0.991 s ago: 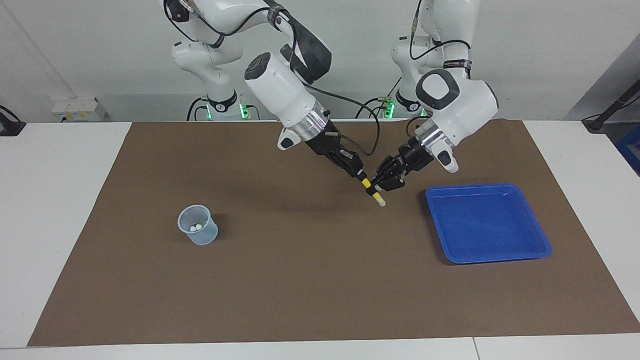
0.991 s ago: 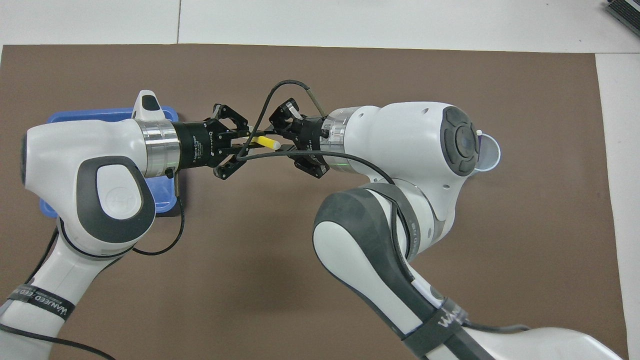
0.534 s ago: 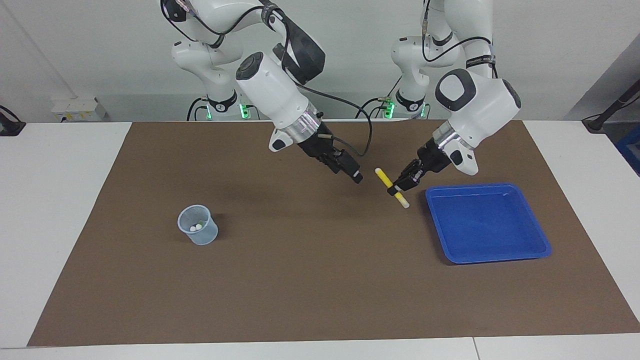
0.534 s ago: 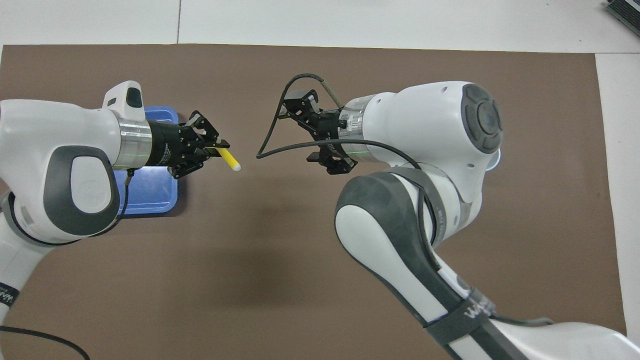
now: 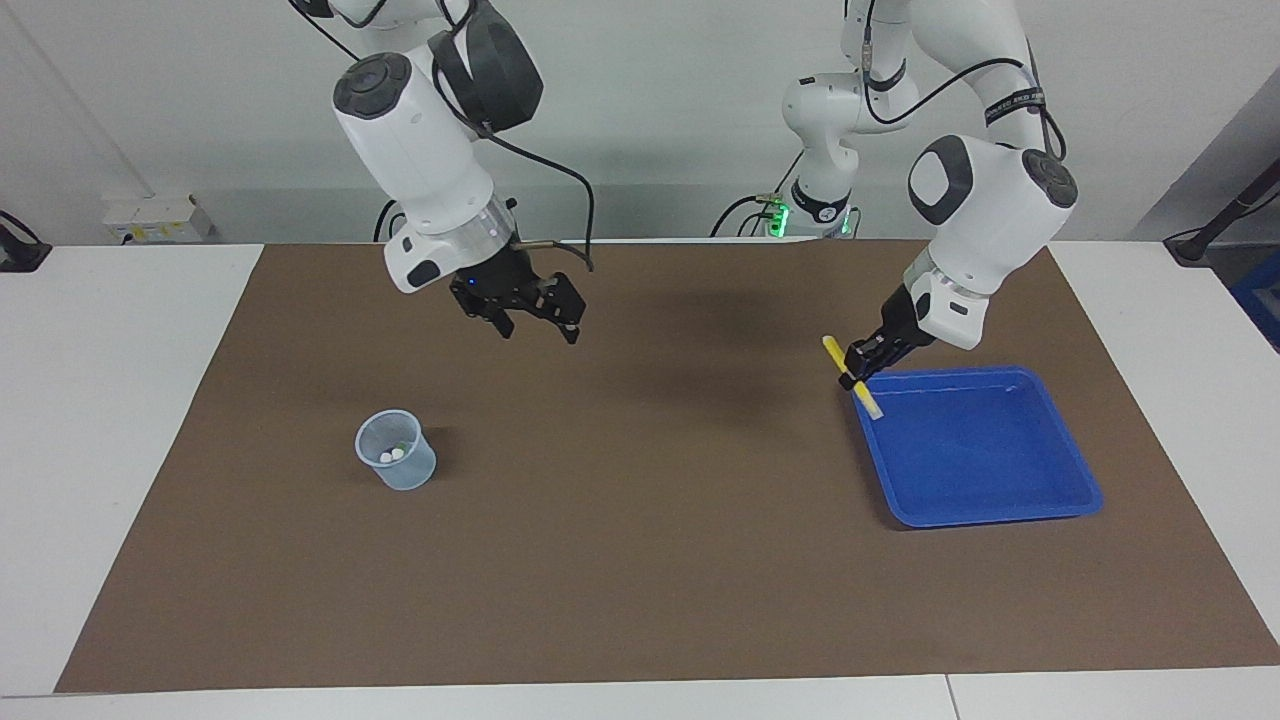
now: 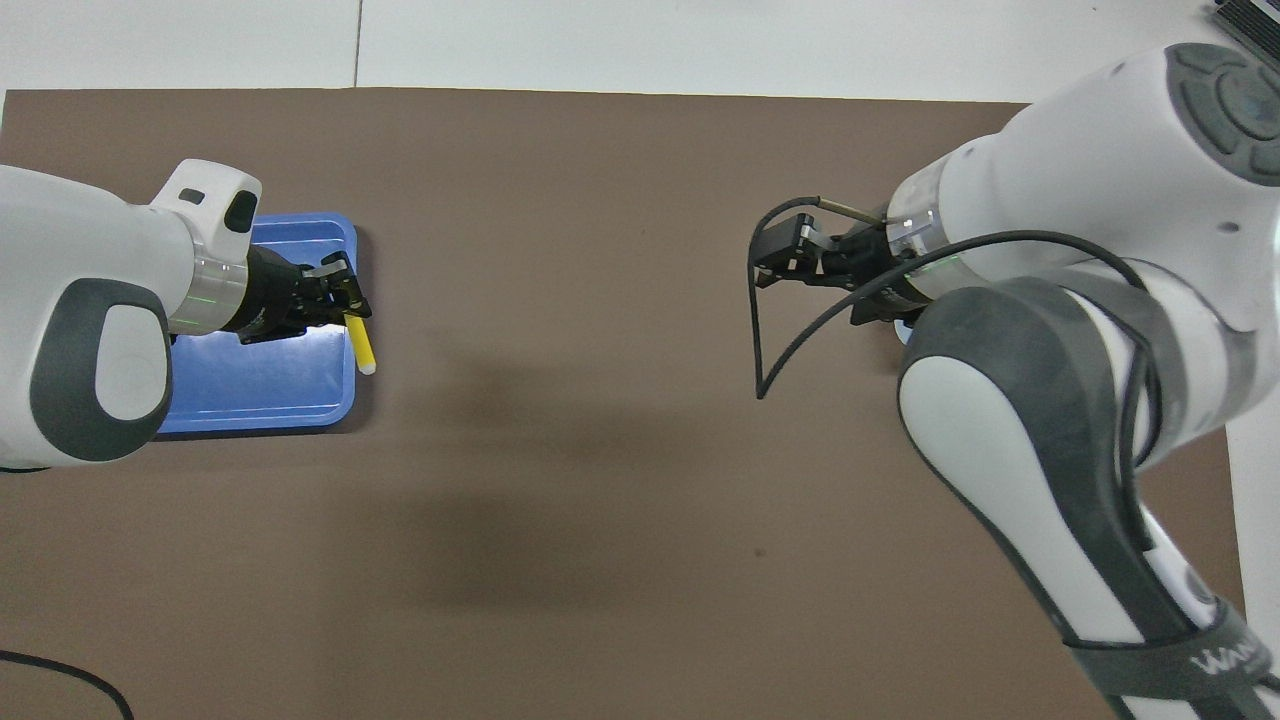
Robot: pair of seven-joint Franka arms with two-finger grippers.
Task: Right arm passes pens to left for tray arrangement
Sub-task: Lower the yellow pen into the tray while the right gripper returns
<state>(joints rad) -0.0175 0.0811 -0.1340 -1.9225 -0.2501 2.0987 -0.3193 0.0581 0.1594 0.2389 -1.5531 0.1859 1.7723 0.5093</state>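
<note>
Flat brown mat (image 5: 640, 560): matt, cloth- or paper-like, no sheen. White counter (image 5: 110, 420): smooth, faintly glossy. Shallow square bright blue plastic tray (image 5: 1085, 497), lower right of facing view: glossy, light glare inside. Small translucent pale blue plastic cup (image 5: 396, 450): smooth. Slim yellow plastic pen (image 5: 853, 378): satin. Arm shells (image 5: 420, 150): glossy white plastic, brushed metal wrist rings.

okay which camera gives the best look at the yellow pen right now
The facing view: the yellow pen hangs tilted from the left claw over the blue tray's rim, both ends visible. The overhead view shows the pen only below the claw, its upper part hidden.
</note>
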